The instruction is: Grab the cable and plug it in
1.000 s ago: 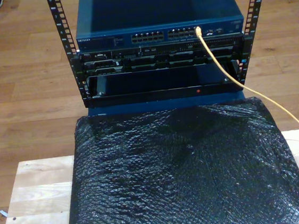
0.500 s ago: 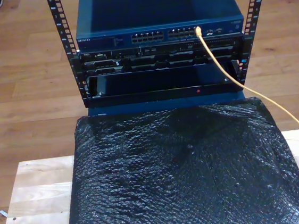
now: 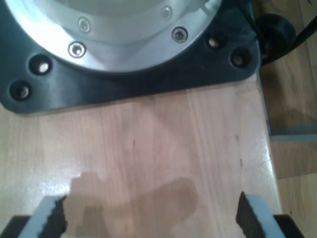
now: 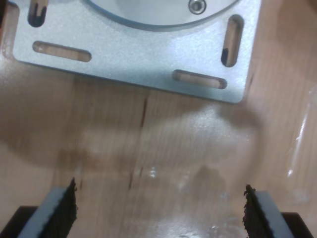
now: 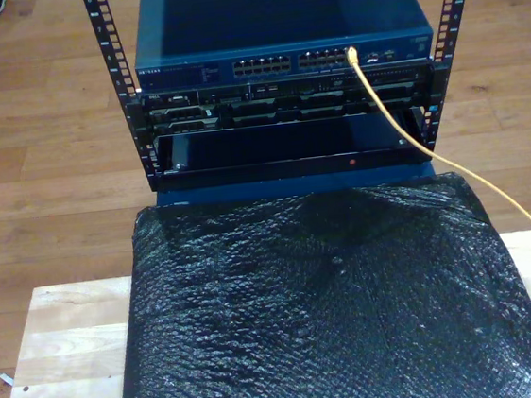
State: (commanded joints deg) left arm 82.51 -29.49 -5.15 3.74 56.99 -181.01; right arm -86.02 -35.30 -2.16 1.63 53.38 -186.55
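- Exterior view: the cable [image 5: 452,166], thin and yellow-orange, has its tip seated in a port of the blue network switch [image 5: 284,61]. From there it slants down across the black rack [image 5: 286,125] and past the upper right corner of a crinkled black plastic sheet [image 5: 329,306]. It leaves at the exterior view's right edge. The sheet covers most of a pale wooden tabletop [image 5: 68,357]; brown plank floor [image 5: 42,156] surrounds the rack.
- First wrist view: my first gripper [image 3: 148,218] hangs over bare light wood, its ribbed black fingers [image 3: 56,218] spread wide with nothing between them. Beyond sits a round silver flange on a black base plate [image 3: 148,79].
- Second wrist view: my second gripper [image 4: 159,210] is likewise spread wide and empty above glossy wood. Ahead lies a flat grey metal plate [image 4: 133,52] with slotted holes.
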